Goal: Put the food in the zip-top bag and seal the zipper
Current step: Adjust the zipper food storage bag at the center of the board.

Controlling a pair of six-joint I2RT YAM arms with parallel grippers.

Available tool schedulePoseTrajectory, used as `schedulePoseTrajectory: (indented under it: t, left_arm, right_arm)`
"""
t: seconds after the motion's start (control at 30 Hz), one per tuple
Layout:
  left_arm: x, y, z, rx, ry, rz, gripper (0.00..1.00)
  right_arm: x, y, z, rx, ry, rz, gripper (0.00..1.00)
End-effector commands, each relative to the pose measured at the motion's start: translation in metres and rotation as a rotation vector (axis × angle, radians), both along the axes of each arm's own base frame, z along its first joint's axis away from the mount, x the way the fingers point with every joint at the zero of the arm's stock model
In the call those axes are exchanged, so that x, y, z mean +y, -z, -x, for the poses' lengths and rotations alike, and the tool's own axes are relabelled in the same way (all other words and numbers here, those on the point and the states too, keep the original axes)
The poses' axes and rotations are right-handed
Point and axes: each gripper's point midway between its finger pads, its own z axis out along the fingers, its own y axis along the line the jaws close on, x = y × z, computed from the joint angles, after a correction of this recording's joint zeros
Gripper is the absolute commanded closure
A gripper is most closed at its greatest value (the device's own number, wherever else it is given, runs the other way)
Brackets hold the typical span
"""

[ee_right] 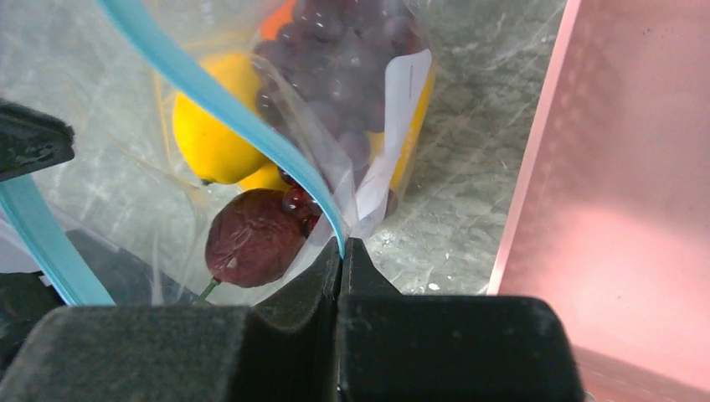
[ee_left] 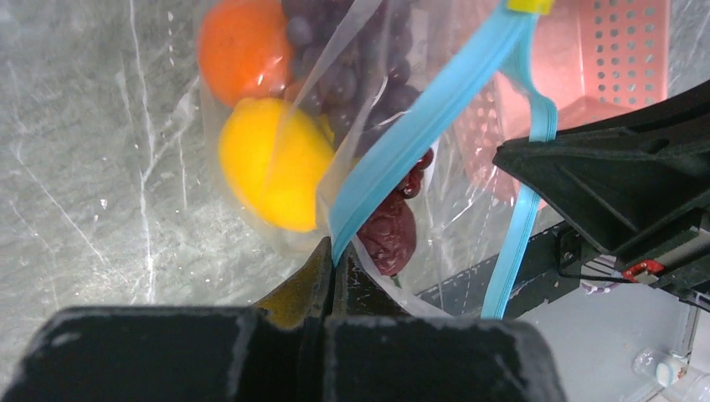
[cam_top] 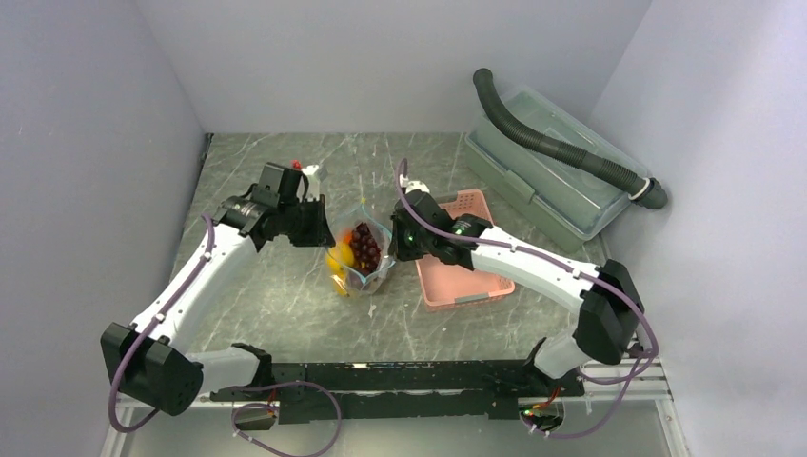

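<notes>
The clear zip-top bag (cam_top: 364, 249) hangs between my two grippers above the table, mouth up and open. Inside it are dark purple grapes (cam_top: 365, 246), an orange (ee_left: 243, 46), yellow fruits (ee_left: 272, 163) and a dark reddish-brown round fruit (ee_right: 251, 239). My left gripper (ee_left: 335, 255) is shut on the blue-teal zipper strip (ee_left: 419, 126) at the bag's left end. My right gripper (ee_right: 341, 244) is shut on the zipper strip (ee_right: 218, 105) at the right end. A small yellow tab (ee_left: 529, 5) sits on the strip at the frame's top edge.
A pink slotted basket (cam_top: 463, 249) lies right of the bag, under the right arm. A large clear lidded storage box (cam_top: 547, 171) with a dark corrugated hose (cam_top: 561, 143) on it stands at the back right. White walls close in the sides.
</notes>
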Motion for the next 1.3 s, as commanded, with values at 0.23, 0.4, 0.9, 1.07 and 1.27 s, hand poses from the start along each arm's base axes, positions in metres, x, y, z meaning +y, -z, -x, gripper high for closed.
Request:
schedulePoseTrajectory:
  t: [0.23, 0.4, 0.9, 1.07, 1.27]
  left_arm:
    - [0.006, -0.101, -0.018, -0.251, -0.016, 0.018, 1.0]
    - [0.007, -0.102, -0.023, -0.256, -0.014, -0.003, 1.0]
    - [0.0, -0.078, -0.032, -0.213, 0.023, -0.018, 1.0]
    - [-0.004, -0.066, -0.03, -0.173, 0.056, -0.017, 1.0]
    - [-0.004, -0.062, -0.025, -0.173, 0.079, -0.015, 1.0]
  right_arm:
    - [-0.001, -0.144, -0.007, -0.254, 0.006, -0.25, 1.0]
    - [0.001, -0.145, -0.001, -0.237, -0.005, -0.282, 1.0]
    - [0.02, -0.075, 0.01, -0.086, 0.002, -0.274, 1.0]
    - [0.033, -0.069, 0.019, -0.076, 0.019, -0.295, 1.0]
    - [0.035, -0.07, 0.022, -0.097, 0.098, -0.32, 1.0]
